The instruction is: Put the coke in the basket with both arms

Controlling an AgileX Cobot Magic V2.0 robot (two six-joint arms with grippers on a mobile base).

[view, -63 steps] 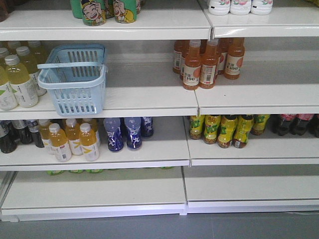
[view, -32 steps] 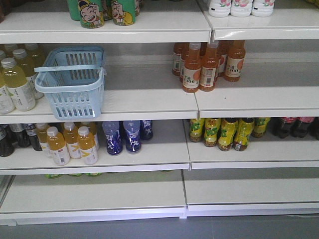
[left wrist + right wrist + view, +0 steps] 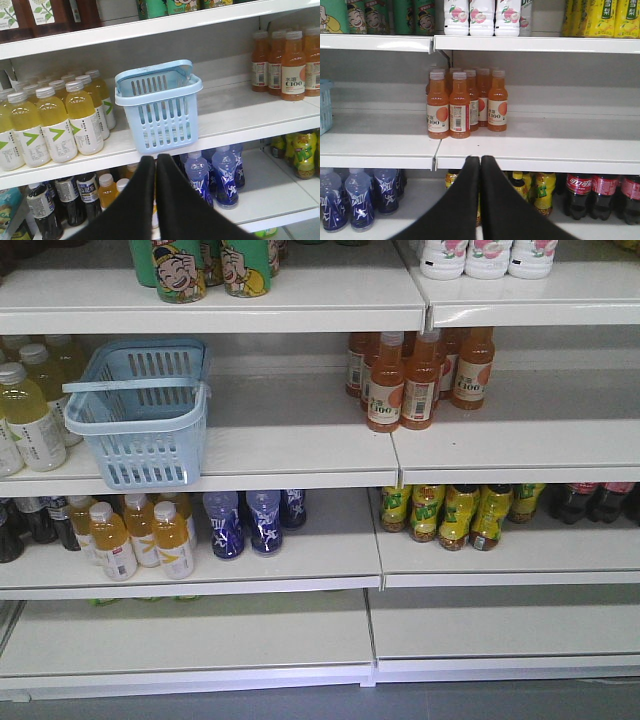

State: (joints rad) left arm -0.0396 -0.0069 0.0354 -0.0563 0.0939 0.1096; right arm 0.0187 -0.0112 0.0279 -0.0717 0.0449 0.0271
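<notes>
Left wrist view | basket [image 3: 160, 112] empty | left gripper [image 3: 155, 159] closed, bare, below basket | right gripper [image 3: 480, 160] closed, bare | I see coke in the right wrist view; all steps left.

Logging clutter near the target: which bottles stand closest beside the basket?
The pale-yellow bottles, on its shelf just left of the basket; the orange bottles stand far right, the blue bottles a shelf below.

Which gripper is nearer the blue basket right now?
Left. The left gripper points straight at the basket. The right gripper faces the orange bottles, with the basket only at its view's left edge.
</notes>
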